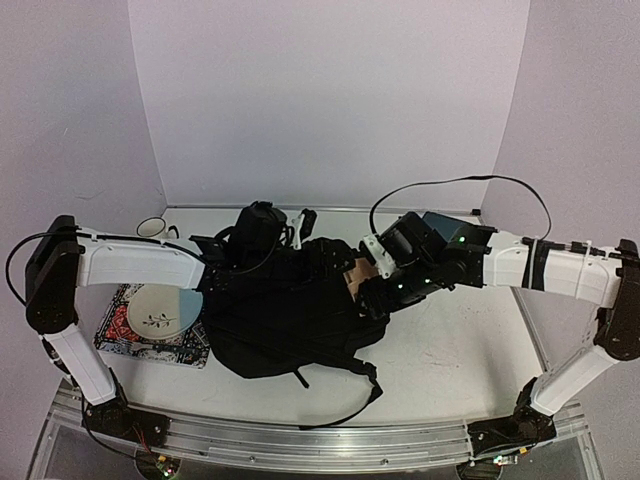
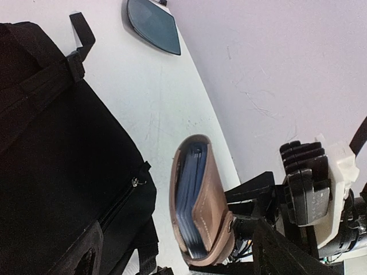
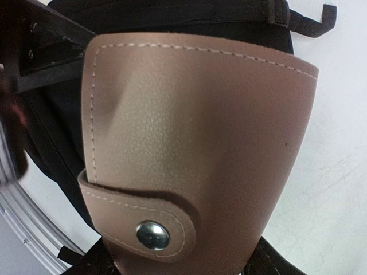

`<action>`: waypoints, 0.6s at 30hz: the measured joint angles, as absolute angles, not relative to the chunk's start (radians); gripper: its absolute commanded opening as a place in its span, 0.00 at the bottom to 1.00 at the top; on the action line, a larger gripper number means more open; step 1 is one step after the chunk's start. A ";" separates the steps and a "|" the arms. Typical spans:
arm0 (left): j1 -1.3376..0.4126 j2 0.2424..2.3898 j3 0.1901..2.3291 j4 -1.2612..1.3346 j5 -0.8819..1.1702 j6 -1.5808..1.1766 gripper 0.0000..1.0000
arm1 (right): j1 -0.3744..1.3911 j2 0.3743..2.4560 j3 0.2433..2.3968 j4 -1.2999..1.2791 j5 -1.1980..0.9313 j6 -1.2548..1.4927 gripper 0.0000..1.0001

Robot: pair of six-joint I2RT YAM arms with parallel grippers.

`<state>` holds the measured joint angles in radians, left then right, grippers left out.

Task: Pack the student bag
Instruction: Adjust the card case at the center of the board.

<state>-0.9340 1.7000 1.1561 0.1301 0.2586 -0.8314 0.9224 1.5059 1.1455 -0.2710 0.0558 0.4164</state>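
The student bag (image 1: 270, 330), a large black backpack, lies flat mid-table with its straps trailing toward the near edge. My right gripper (image 1: 375, 285) is shut on a brown leather card wallet (image 1: 355, 272) and holds it over the bag's right side. In the right wrist view the wallet (image 3: 195, 132) fills the frame, its snap strap closed, with the bag (image 3: 172, 17) behind it. The left wrist view shows the wallet (image 2: 206, 212) edge-on with blue cards inside, beside the bag (image 2: 51, 172). My left gripper (image 1: 262, 228) sits at the bag's far edge, jaws wide apart, holding nothing that I can see.
A white plate (image 1: 157, 310) rests on a patterned mat (image 1: 125, 338) at the left. A cup (image 1: 152, 228) stands at the back left. A dark blue-grey tray (image 1: 440, 222) lies at the back right, behind my right arm. Walls enclose three sides.
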 measured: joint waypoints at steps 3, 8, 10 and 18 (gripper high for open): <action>-0.934 1.706 1.156 0.149 0.279 -0.848 0.83 | 0.934 1.520 1.152 -0.256 0.065 0.416 0.51; -0.934 1.724 1.156 0.191 0.307 -0.882 0.64 | 0.944 1.526 1.158 -0.230 0.073 0.414 0.51; -0.934 1.734 1.155 0.205 0.317 -0.894 0.55 | 0.947 1.527 1.158 -0.217 0.075 0.412 0.51; -0.933 1.744 1.137 0.271 0.337 -0.935 0.30 | 0.955 1.533 1.155 -0.159 0.072 0.402 0.61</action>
<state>-0.9328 1.7444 1.1366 0.2712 0.3374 -0.9346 0.9546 1.5333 1.1552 -0.1588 0.0716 0.4015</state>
